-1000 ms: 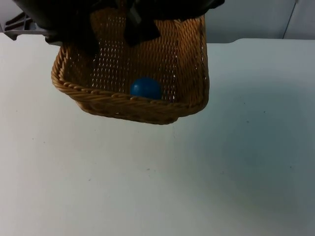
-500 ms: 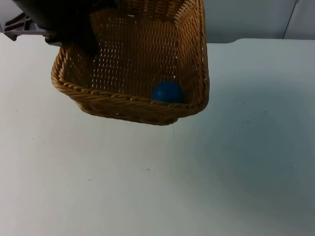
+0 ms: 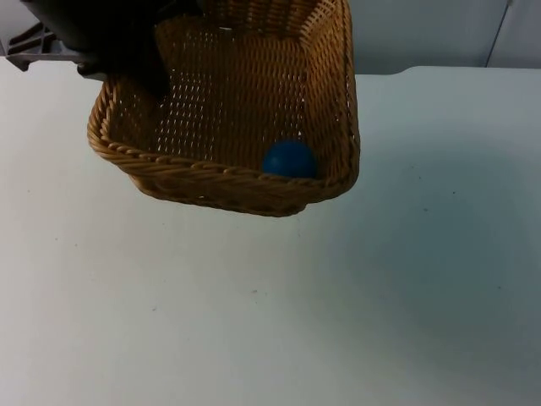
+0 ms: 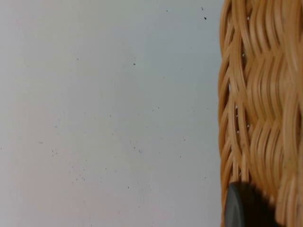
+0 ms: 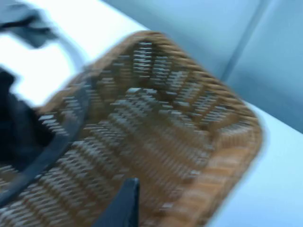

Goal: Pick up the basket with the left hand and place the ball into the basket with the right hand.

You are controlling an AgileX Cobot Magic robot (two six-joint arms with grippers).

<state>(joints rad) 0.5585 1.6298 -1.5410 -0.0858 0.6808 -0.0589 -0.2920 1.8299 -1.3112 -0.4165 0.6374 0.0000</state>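
Wicker basket (image 3: 228, 127) hangs tilted above the tabletop's (image 3: 338, 296) far edge, left gripper (image 4: 246, 208) pinching its wall. Blue ball (image 3: 288, 158) lies inside, near corner. Right gripper (image 5: 120, 208): grip state unclear. Task looks complete.

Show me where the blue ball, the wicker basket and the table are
blue ball (image 3: 288, 158), top view, middle of its visible face.
wicker basket (image 3: 221, 174), top view, near rim.
table (image 3: 279, 321), top view, bare white surface.
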